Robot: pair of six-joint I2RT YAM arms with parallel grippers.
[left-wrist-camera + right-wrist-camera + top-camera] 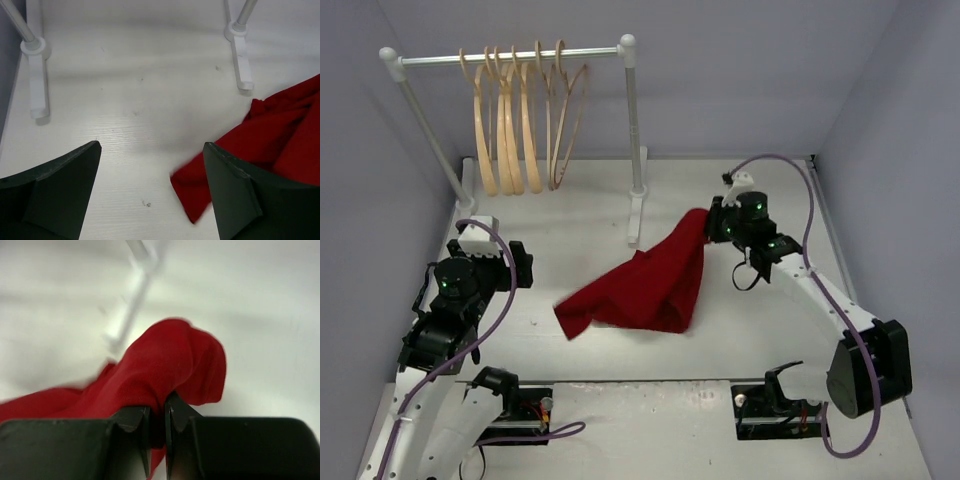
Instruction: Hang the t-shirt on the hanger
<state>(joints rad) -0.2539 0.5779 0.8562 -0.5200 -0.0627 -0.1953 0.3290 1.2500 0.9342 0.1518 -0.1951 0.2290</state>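
Rumpled soft t-shirt [650,290] — seemingly knit — in right gripper [158,412]

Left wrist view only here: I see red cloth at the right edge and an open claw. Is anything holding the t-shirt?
Observer: Yes, the right claw is shut on one end of the t-shirt, holding that end raised above the table.
Operator: Is a hanger down yet?
Observer: No, all the hangers hang on the rail stand at the far left.
Operator: And the rest of the shirt?
Observer: Its lower end lies on the table, between the two arms.
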